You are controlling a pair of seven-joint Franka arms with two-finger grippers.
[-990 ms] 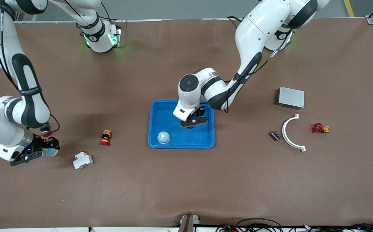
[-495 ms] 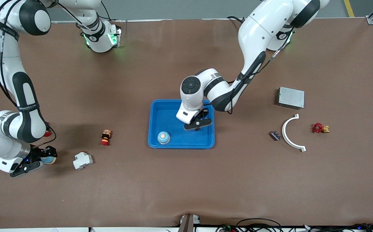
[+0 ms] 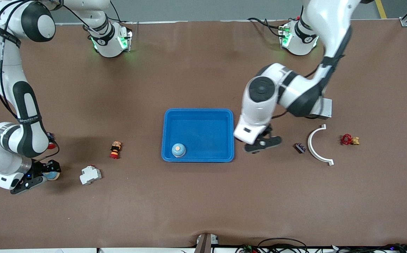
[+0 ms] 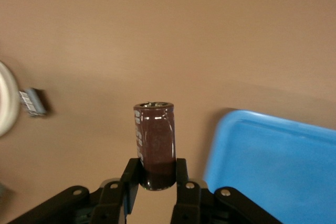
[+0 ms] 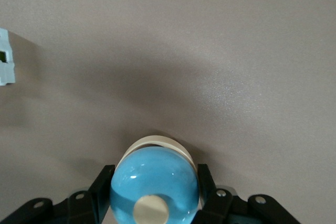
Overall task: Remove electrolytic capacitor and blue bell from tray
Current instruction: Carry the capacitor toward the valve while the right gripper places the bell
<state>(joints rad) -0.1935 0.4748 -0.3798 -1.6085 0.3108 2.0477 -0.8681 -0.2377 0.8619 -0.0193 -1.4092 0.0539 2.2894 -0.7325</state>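
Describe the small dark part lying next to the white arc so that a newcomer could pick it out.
Start at the blue tray and go toward the left arm's end of the table to the white curved bracket. The small dark ribbed block lies beside it on the tray side, the darkest piece there.

A robotics lab or test bench is suggested: two white arms are bolted to a table [image 3: 203, 211] covered in brown matting, industrial parts such as a red valve [image 3: 349, 140] and a breaker [image 3: 90, 174] are scattered, and cables [image 3: 280, 244] are bundled at the edge
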